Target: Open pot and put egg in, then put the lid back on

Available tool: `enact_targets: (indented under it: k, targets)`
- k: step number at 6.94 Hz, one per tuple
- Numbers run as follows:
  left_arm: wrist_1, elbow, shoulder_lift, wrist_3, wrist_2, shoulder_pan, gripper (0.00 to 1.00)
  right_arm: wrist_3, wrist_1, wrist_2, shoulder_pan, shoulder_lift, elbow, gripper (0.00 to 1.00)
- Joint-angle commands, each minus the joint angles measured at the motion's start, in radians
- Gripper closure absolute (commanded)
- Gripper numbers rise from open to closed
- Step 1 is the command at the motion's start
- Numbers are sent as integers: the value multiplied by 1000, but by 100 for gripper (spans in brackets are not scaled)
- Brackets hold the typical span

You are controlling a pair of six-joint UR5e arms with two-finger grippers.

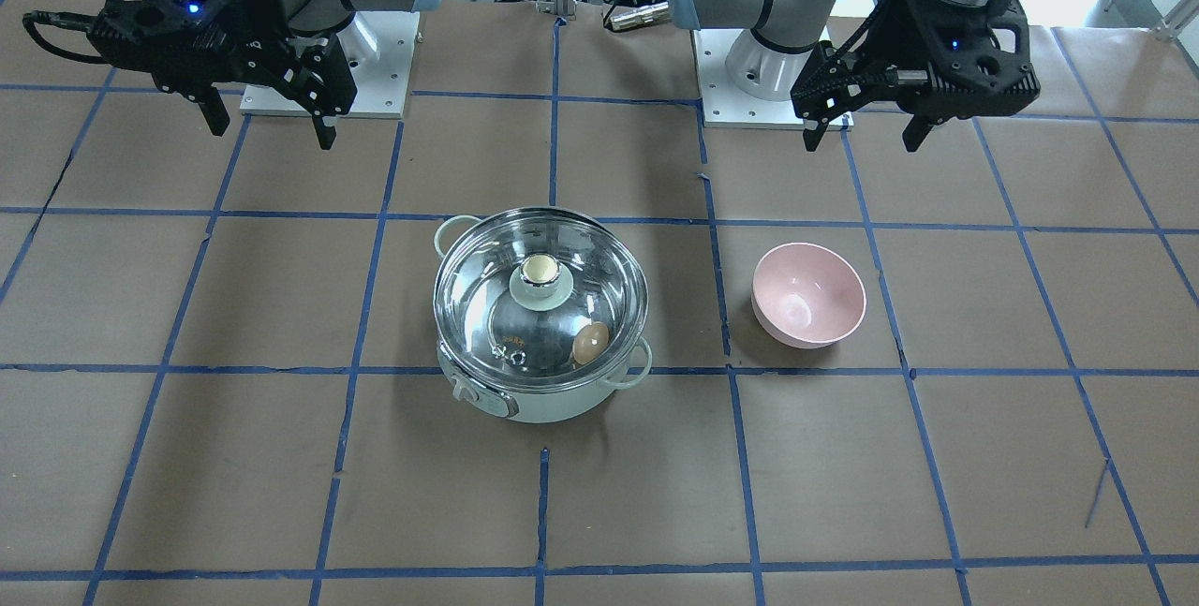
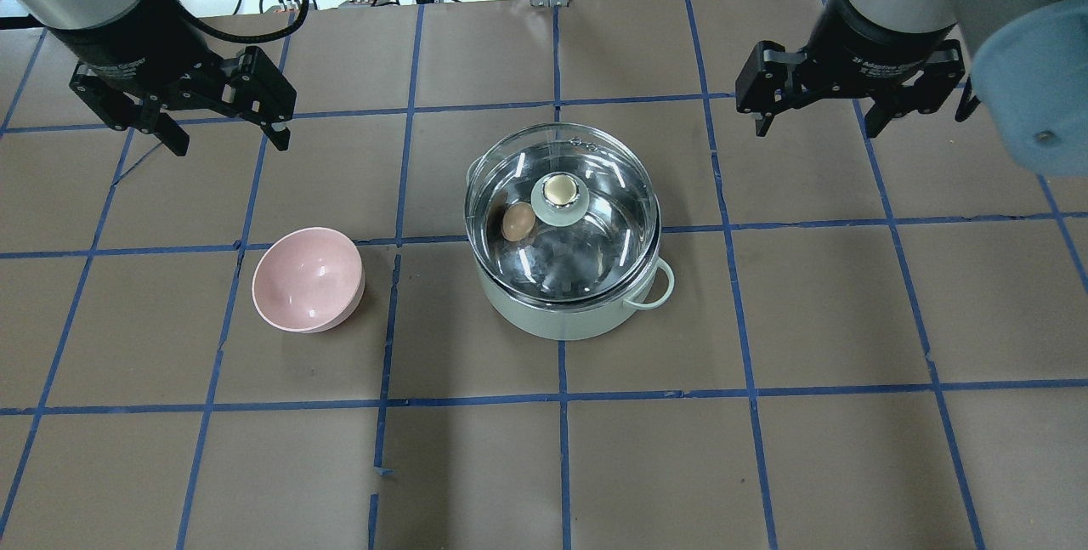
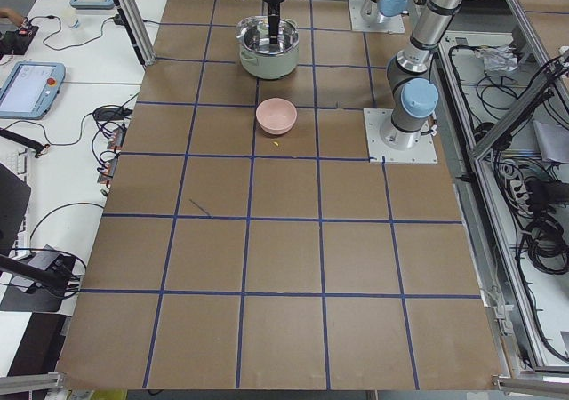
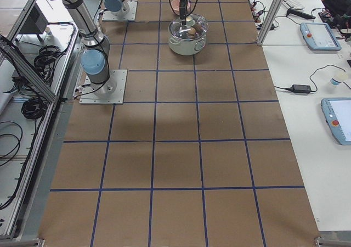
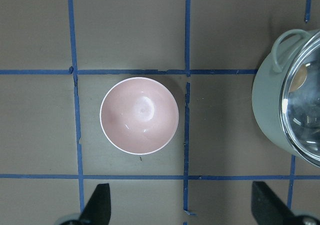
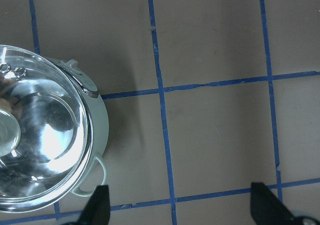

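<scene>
Here, the egg [image 2: 518,222] lies inside the pot [image 2: 561,316] under the seated lid [image 2: 599,231] (task seemingly done), so I hold my left gripper [image 2: 231,144] and right gripper [image 2: 816,127] spread open, empty, well clear, avoiding any nudge to the knob [image 2: 559,189].

I've got both arms up high. My left gripper [image 2: 230,144] hangs straight below its wrist, fingers pointing down, jaws spread wide and empty. In its wrist view the two fingers [image 5: 99,205] sit far apart at the lower edge. My right gripper [image 2: 816,127] has the same pose: vertical, jaws wide, empty.
</scene>
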Motion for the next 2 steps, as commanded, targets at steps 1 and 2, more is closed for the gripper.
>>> enact_targets:
  k: [1, 2]
  targets:
    - [0, 0, 0, 0, 0, 0, 0, -11, 5, 6, -10, 0, 2, 0]
    - [0, 0, 0, 0, 0, 0, 0, -9, 5, 9, -10, -2, 8, 0]
